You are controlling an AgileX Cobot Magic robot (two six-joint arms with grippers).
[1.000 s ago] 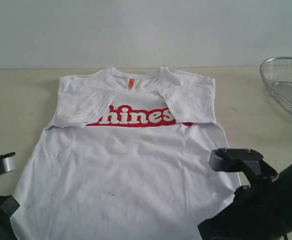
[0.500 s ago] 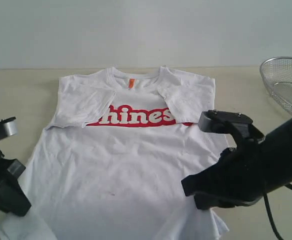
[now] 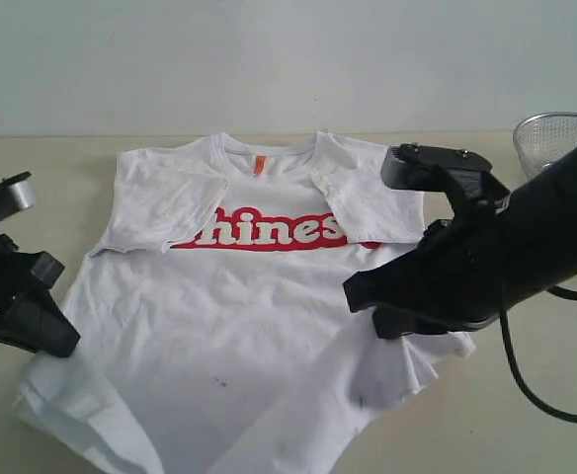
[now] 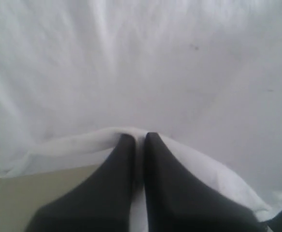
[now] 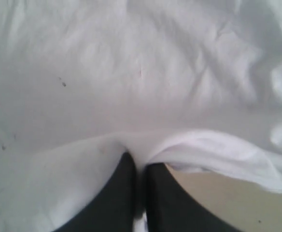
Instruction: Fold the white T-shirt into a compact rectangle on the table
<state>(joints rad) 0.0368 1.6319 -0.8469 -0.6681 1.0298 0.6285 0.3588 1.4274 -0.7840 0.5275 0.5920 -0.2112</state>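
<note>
sleeves (image 3: 165,207) lie folded in on the shirt (image 3: 259,306); left gripper (image 4: 138,138) and right gripper (image 5: 140,162) each pinch its hem (image 4: 73,147); folding up toward the collar (image 3: 269,148) remains.

a plain pale wall (image 3: 288,59) stands behind, softly and evenly lit.

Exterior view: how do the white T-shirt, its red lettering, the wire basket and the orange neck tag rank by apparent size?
1. white T-shirt
2. red lettering
3. wire basket, rank unsure: the right arm hides most of it
4. orange neck tag
</note>
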